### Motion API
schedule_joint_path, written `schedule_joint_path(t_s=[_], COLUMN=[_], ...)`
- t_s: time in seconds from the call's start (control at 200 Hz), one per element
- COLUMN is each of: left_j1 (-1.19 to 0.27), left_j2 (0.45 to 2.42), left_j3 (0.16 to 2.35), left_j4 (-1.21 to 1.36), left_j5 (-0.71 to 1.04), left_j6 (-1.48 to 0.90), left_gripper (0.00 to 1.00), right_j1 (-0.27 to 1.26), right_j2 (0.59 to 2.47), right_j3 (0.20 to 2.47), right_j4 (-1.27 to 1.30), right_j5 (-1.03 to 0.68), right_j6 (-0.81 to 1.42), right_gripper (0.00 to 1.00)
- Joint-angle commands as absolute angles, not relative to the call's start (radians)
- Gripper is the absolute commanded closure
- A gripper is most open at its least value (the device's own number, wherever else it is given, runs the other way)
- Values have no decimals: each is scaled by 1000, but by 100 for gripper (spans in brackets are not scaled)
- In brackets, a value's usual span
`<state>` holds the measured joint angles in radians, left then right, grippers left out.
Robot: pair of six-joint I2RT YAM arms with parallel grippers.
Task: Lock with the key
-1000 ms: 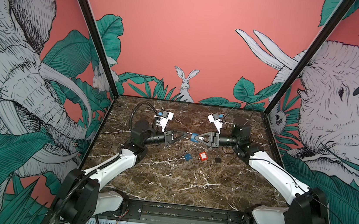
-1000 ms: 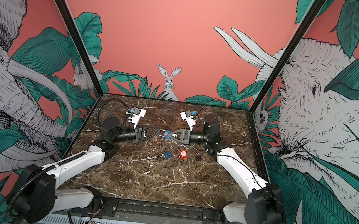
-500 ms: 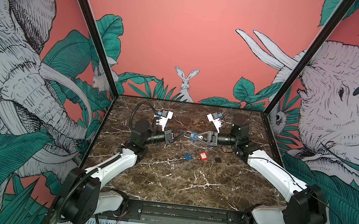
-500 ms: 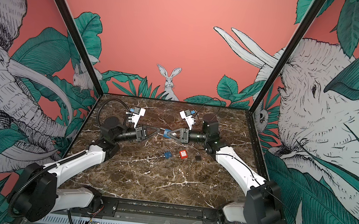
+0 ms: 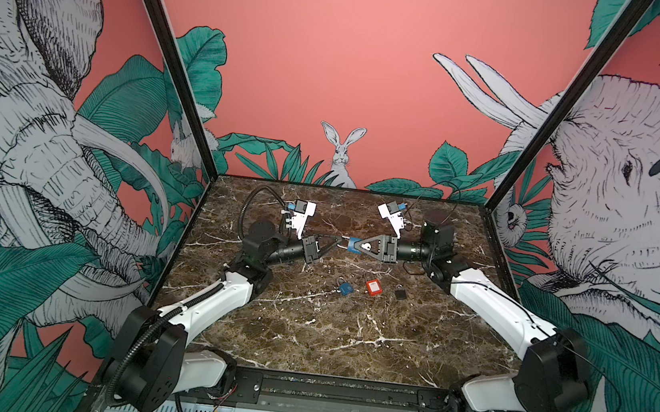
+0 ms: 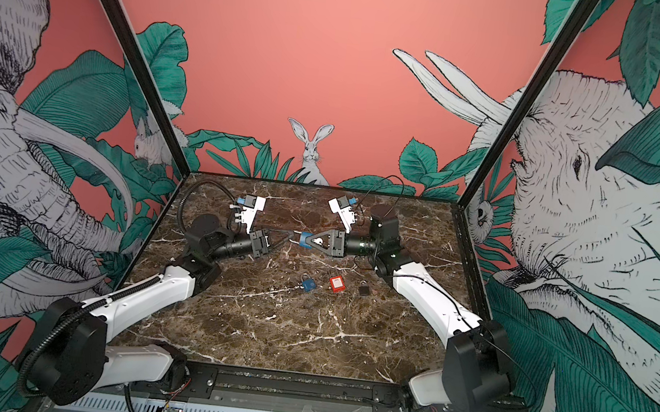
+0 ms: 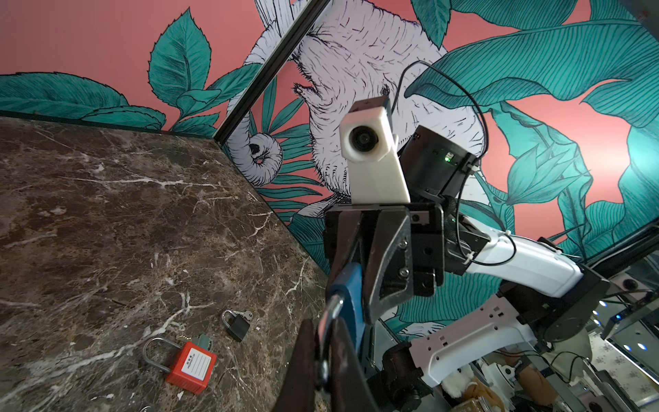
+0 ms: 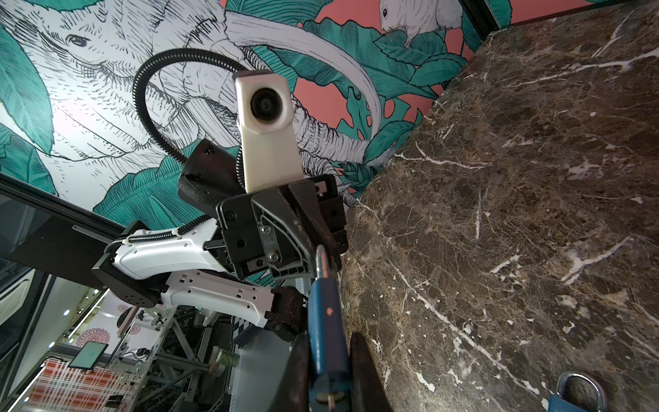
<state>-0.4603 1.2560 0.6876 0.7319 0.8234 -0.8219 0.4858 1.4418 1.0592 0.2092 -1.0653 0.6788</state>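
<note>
A blue padlock (image 5: 353,245) hangs in the air between both arms, above the back of the marble table. My right gripper (image 8: 330,367) is shut on its blue body (image 8: 326,321). A small key (image 8: 330,398) sticks out of the body's bottom end, between the right fingers. My left gripper (image 7: 322,356) is shut on the padlock's silver shackle (image 7: 330,317), and the blue body (image 7: 353,285) shows just beyond it. In both top views the two grippers meet tip to tip, left gripper (image 5: 332,244) and right gripper (image 6: 303,239).
Three more padlocks lie in a row on the table below the grippers: a blue one (image 5: 345,288), a red one (image 5: 373,287) and a small black one (image 5: 400,293). The black one (image 7: 237,326) has a key (image 7: 247,314) in it. The table's back wall is close behind.
</note>
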Motion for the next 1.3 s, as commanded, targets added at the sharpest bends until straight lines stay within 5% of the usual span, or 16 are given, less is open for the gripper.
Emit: schedule_joint_path(t_s=[0.0, 0.265, 0.52, 0.57, 0.73, 1.08, 1.295], left_j1=[-563, -562, -526, -512, -485, -485, -484], left_j2=[1261, 1276, 1190, 1167, 1091, 1018, 1117], left_j3=[735, 734, 724, 725, 770, 813, 819], left_j4=[787, 771, 530, 503, 275, 90, 278], left_j5=[976, 964, 763, 724, 555, 483, 816], left_j6=[-804, -785, -632, -613, -485, -279, -420], left_gripper=[100, 100, 100, 84, 3, 3, 2], right_j1=[578, 621, 555, 542, 501, 417, 412], right_j2=[1498, 1562, 1522, 1507, 1448, 1346, 1296], right_j3=[1115, 1145, 1110, 1105, 1084, 1154, 1122], right_j4=[321, 347, 299, 265, 142, -255, -138], right_j5=[-1004, -1001, -984, -982, -967, -958, -1108], right_j6=[686, 696, 679, 664, 602, 379, 432], right_gripper=[100, 100, 100, 100, 100, 100, 100])
